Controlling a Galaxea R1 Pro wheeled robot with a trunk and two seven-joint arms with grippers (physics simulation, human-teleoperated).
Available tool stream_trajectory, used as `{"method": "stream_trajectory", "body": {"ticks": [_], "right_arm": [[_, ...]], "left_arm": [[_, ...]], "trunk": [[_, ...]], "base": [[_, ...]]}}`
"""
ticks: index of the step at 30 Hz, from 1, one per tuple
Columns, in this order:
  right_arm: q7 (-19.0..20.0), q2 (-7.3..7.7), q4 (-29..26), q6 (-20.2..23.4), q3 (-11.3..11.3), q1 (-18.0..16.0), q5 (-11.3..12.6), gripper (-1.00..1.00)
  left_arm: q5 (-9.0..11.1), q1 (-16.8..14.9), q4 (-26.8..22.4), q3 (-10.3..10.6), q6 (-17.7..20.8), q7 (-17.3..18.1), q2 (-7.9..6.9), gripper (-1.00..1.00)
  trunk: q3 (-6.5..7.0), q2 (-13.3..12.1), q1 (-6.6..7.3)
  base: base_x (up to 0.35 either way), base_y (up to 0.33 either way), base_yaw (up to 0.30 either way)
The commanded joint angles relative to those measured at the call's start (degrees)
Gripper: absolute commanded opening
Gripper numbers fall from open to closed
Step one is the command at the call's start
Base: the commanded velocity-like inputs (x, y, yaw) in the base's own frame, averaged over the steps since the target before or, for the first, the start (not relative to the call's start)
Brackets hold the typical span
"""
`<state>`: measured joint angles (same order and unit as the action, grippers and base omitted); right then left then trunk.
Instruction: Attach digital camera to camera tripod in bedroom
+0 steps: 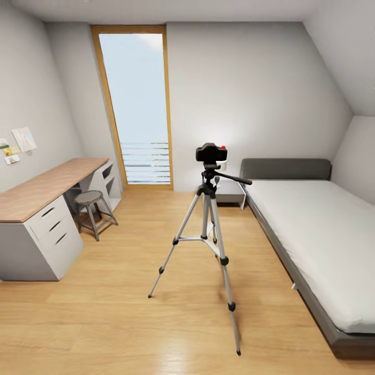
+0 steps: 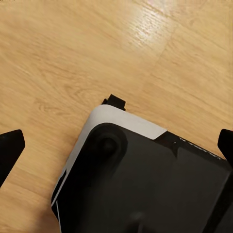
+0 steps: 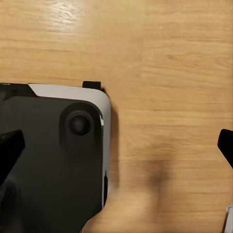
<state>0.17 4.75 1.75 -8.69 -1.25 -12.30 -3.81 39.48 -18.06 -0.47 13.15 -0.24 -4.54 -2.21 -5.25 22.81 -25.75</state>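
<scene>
Digital camera (image 1: 211, 153) atop camera tripod (image 1: 208, 229) — both end effectors spread wide, empty.

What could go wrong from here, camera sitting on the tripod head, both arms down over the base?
1. The digital camera sits atop the camera tripod, but whether it is locked on cannot be told; a nudge might drop it.
2. The tripod's front leg reaches far toward the robot on the wood floor; driving closer could clip it.
3. The pan handle points toward the bed; an arm reaching in from that side might snag it.
</scene>
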Motion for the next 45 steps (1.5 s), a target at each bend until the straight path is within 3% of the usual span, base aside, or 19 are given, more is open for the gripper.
{"method": "stream_trajectory", "body": {"ticks": [1,45], "right_arm": [[0.1,0.01,0.2,-0.3,-0.2,-0.1,-0.4,1.00],[0.8,0.17,0.2,-0.2,-0.1,-0.1,-0.7,1.00]], "left_arm": [[0.4,0.0,0.0,0.5,0.0,-0.2,-0.01,1.00],[0.2,0.0,-0.1,0.6,0.0,-0.2,-0.08,1.00]], "trunk": [[-0.03,0.1,-0.03],[4.00,0.1,-0.03]], "base": [[0.000,0.000,0.000],[0.000,0.000,0.000]]}}
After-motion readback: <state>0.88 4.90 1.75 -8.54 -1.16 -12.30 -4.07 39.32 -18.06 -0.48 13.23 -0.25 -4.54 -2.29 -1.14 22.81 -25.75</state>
